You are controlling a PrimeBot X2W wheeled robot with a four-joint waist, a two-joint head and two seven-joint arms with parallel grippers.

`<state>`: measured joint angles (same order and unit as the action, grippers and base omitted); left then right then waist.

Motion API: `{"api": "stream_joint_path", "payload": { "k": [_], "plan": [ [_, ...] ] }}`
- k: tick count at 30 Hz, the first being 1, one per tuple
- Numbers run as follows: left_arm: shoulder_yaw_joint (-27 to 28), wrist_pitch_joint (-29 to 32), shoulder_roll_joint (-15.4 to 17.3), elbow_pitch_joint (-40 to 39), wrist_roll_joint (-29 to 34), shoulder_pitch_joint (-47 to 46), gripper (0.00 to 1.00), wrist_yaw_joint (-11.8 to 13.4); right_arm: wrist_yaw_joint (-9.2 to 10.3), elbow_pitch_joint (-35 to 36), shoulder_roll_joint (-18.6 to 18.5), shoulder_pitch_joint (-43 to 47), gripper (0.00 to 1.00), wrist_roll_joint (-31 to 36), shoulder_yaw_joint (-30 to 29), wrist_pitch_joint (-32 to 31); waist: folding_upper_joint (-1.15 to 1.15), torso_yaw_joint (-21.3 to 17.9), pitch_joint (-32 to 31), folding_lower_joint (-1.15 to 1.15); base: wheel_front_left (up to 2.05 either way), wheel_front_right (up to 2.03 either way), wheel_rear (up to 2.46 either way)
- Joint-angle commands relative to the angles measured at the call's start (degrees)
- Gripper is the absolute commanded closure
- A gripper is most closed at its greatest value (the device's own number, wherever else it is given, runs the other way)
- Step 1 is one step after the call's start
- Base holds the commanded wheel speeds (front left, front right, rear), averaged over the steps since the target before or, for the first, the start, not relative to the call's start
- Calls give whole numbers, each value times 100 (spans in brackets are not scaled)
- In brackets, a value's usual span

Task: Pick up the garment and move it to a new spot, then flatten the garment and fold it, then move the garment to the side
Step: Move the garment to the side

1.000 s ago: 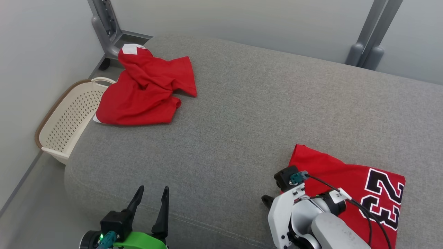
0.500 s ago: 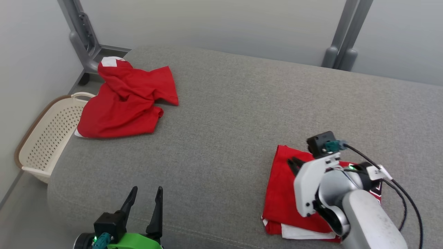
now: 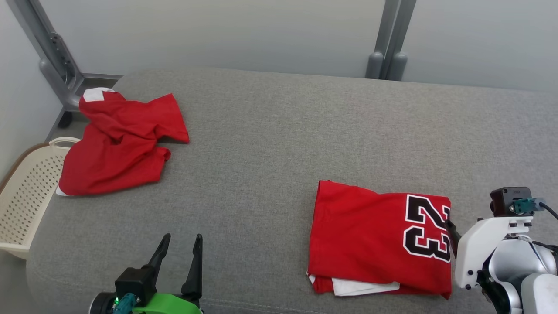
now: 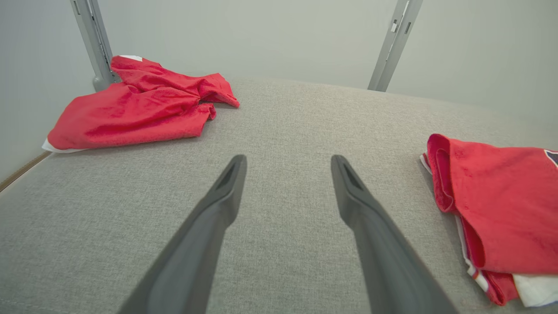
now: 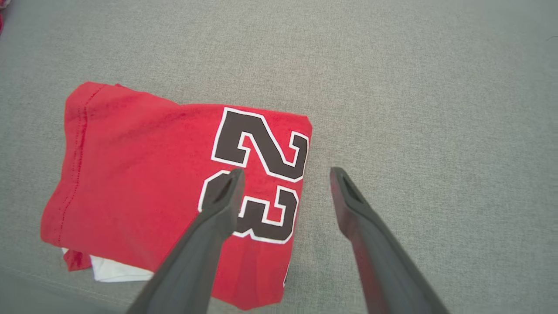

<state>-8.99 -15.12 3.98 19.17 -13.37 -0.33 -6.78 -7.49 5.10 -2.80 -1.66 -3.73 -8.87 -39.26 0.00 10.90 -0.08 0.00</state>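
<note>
The garment is a red jersey with a black "23", lying folded flat on the grey cushion near its front edge; a white layer pokes out underneath. My right gripper hovers open over the jersey's right edge, one finger above the number, the other above bare cushion, holding nothing. From the head camera, that gripper sits just right of the jersey. My left gripper stands open and empty at the front left, well clear of the folded garment on its right.
A second red garment lies crumpled at the cushion's far left corner. A cream perforated basket stands on the floor beyond the left edge. Grey metal posts rise behind the cushion against the wall.
My right gripper opened and let go of the folded jersey, then drew back to its right edge. The head camera turned, shifting the whole picture. The left gripper stayed open.
</note>
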Motion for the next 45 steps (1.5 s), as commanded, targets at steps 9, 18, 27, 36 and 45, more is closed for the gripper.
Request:
{"api": "stream_joint_path", "payload": {
  "k": [9, 18, 27, 36, 45],
  "plan": [
    [-66, -3, 40, 0, 58, -201, 0, -27, 0, -636, -19, -150, 0, -163, -353, 221, 0, -81, 280, 0, 0, 0, 0],
    [-96, -3, 111, 22, 62, -274, 0, -35, 0, -1563, -21, -413, 0, -351, -335, 585, 0, 13, 414, 0, 0, 0, 0],
    [-170, -3, 132, 72, 57, -268, 0, -49, -1, -2476, -14, -668, 0, -647, -173, 854, 0, 163, 384, 0, 0, 0, 0],
    [-195, -3, 153, 94, 27, -170, 0, -49, 1, -3113, -14, -884, 100, -500, -242, 1056, 0, 291, 303, 0, 0, 0, 0],
    [-223, -3, 115, 8, 17, -221, 0, 6, 0, -3181, -24, -1534, 100, 259, -143, 1215, 0, 103, 398, 0, 0, 0, 0]
  ]
}}
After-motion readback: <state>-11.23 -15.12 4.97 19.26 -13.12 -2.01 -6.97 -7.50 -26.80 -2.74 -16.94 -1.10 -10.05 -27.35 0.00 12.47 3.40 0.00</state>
